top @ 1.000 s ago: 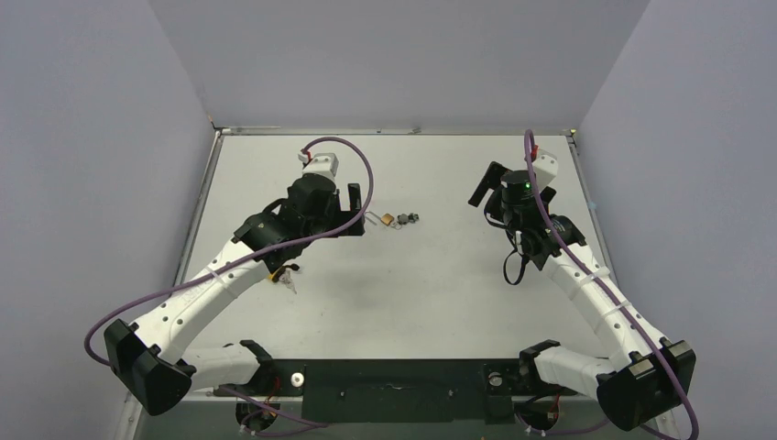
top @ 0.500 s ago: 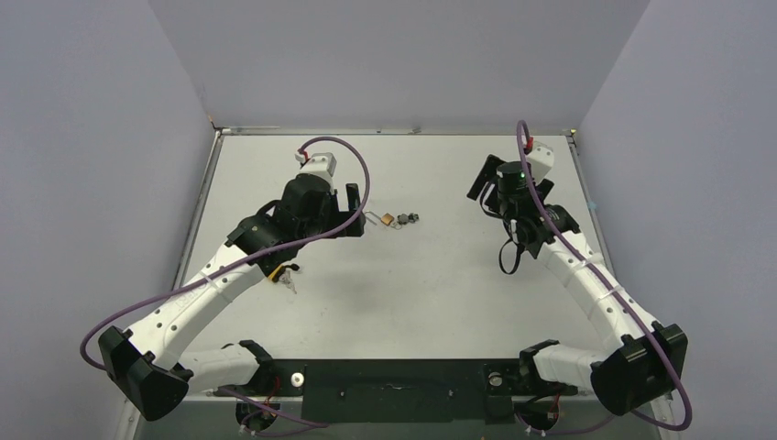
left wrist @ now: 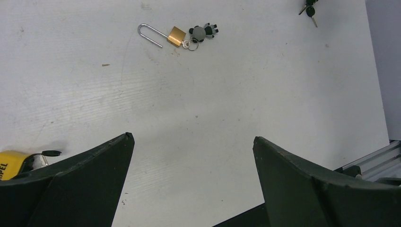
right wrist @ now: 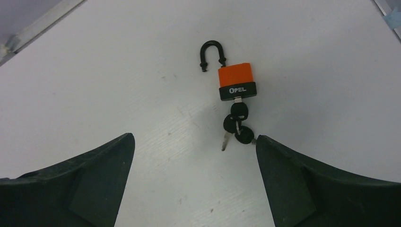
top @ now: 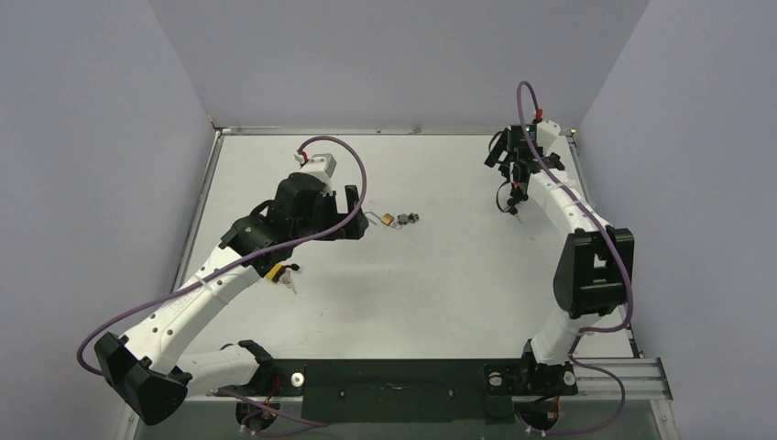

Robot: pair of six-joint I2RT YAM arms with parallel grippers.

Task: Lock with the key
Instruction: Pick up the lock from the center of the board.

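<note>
Right gripper (top: 507, 154), jaws apart, arm outstretched toward one o'clock, faces orange padlock (right wrist: 236, 81); left gripper (top: 354, 213) equally wide, arm bent.

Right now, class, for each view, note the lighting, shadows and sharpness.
Top view: even soft light, faint shadows on the table, no glare. Left wrist view: brass padlock sharp, soft shadow ahead of the fingers. Right wrist view: orange padlock crisp, its lettering readable.
</note>
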